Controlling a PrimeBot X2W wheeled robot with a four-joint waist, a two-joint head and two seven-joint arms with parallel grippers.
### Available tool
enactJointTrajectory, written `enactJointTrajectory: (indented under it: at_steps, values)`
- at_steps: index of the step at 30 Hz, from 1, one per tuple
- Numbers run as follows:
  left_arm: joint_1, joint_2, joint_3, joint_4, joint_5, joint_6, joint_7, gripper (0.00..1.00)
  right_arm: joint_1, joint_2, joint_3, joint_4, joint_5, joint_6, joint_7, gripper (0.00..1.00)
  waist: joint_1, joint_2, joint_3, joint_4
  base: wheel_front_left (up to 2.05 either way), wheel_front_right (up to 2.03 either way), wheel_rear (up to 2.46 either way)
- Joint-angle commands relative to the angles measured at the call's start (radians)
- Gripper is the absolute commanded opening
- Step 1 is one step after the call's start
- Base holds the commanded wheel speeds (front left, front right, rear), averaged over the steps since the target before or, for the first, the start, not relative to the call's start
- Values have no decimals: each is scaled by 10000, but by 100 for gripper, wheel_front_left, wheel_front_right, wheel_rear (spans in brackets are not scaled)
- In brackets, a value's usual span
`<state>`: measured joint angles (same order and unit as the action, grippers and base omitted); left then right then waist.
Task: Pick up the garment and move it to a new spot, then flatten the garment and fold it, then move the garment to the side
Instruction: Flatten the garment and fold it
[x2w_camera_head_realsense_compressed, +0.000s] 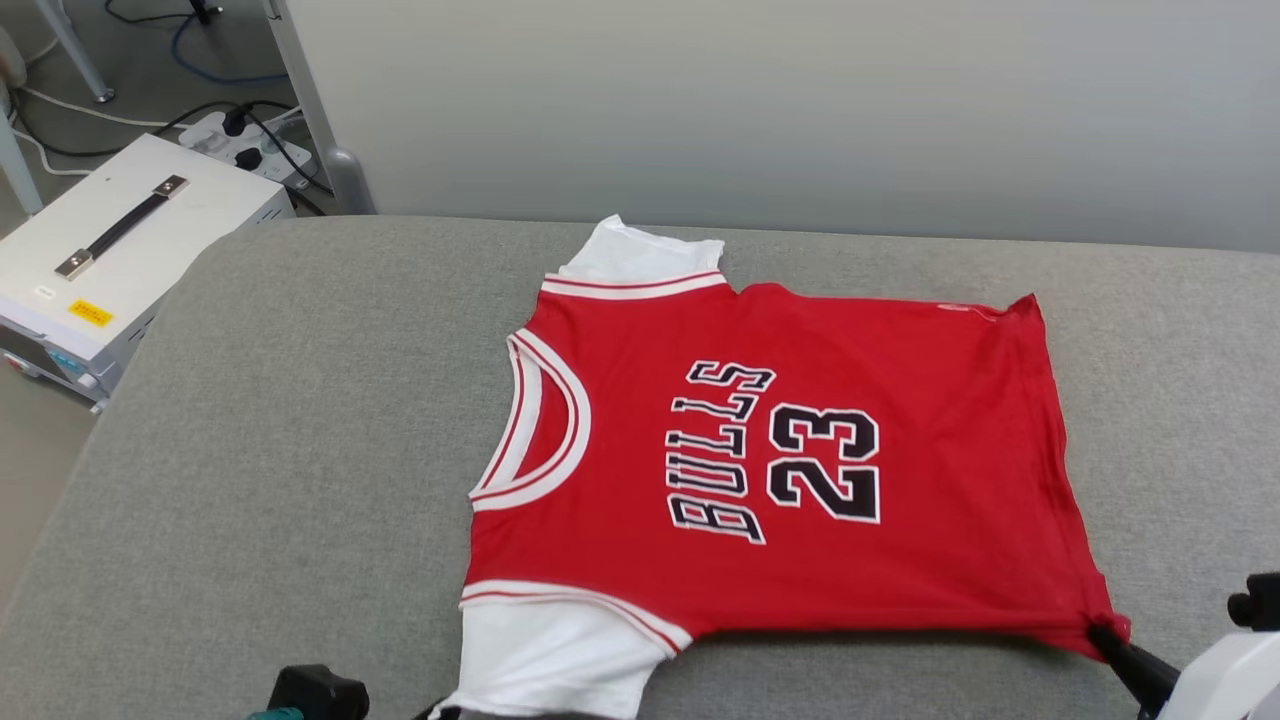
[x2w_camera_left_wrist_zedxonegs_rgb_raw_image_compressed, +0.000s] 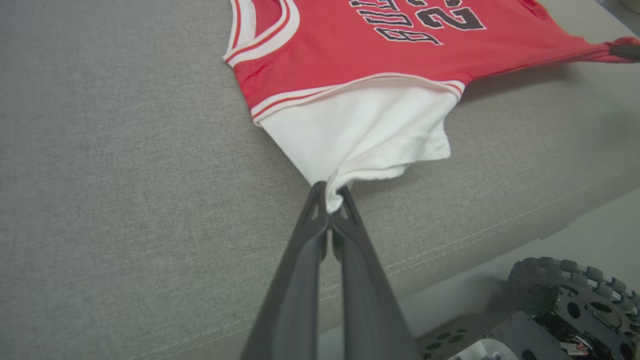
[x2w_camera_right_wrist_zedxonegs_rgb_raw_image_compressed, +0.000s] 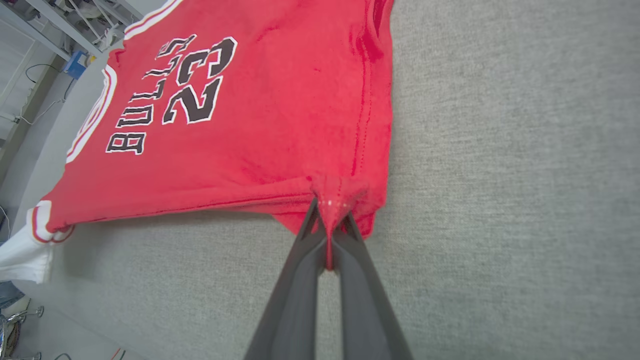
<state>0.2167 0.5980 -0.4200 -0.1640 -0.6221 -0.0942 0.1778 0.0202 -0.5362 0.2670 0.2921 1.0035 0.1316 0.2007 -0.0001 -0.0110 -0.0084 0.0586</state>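
Observation:
The garment (x2w_camera_head_realsense_compressed: 760, 460), a red jersey with white sleeves and black "BULLS 23" print, lies spread on the grey padded table (x2w_camera_head_realsense_compressed: 300, 450), print up, collar to the left. In the left wrist view my left gripper (x2w_camera_left_wrist_zedxonegs_rgb_raw_image_compressed: 330, 197) is shut on the tip of the near white sleeve (x2w_camera_left_wrist_zedxonegs_rgb_raw_image_compressed: 365, 130), pulling it taut. My right gripper (x2w_camera_right_wrist_zedxonegs_rgb_raw_image_compressed: 330, 215) is shut on the garment (x2w_camera_right_wrist_zedxonegs_rgb_raw_image_compressed: 240, 110) at its near bottom hem corner, the cloth bunched between the fingers. In the head view the right gripper (x2w_camera_head_realsense_compressed: 1105, 635) holds that corner at the lower right. The near edge is lifted slightly off the table.
A white box with a black handle (x2w_camera_head_realsense_compressed: 120, 250) and a power strip with cables (x2w_camera_head_realsense_compressed: 250, 140) sit on the floor at the far left. A grey wall stands behind the table. The table's near edge and my wheeled base (x2w_camera_left_wrist_zedxonegs_rgb_raw_image_compressed: 550, 310) are in the left wrist view.

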Motion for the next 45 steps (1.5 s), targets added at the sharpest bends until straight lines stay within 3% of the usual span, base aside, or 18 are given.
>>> enactJointTrajectory:
  at_steps: [1, 11, 20, 24, 34, 35, 45]
  values:
    - [289, 102, -36, -150, -148, -47, 105, 0, 338, -56, -113, -178, 84, -9, 178, 0, 1, 110, -24, -33, 0, 0, 0]
    - [44, -140, 433, -390, 23, 414, -683, 0, 932, 135, -1110, -1648, -351, -9, 895, 0, 1, 110, 212, -202, 0, 0, 0]
    - [-1660, -462, 535, 132, 439, 238, -1338, 0, 353, 494, -1993, -2298, -1072, -9, 1090, 0, 1, 110, 865, -298, 0, 0, 0]
    - [-3150, -419, 451, 606, 661, 22, -1217, 0, -560, 667, -2030, -2609, -1616, -9, 1475, 0, 1, 110, 1618, -503, 0, 0, 0]
    - [-5868, -301, -202, 2496, 356, -295, -70, 0, -2599, 1087, -1698, -1566, -3177, -9, 2268, 0, 1, 110, 2620, -901, 0, 0, 0]
    - [-6396, -323, -401, 3155, 329, -323, -8, 0, -3027, 1217, -1523, -1259, -3366, -9, 2350, 0, 1, 110, 2752, -982, 0, 0, 0]
    - [-7361, -618, -1009, 5024, 184, -357, -473, 0, -3897, 1372, -992, -121, -3616, -9, 2237, 0, 1, 110, 2880, -1030, 0, 0, 0]
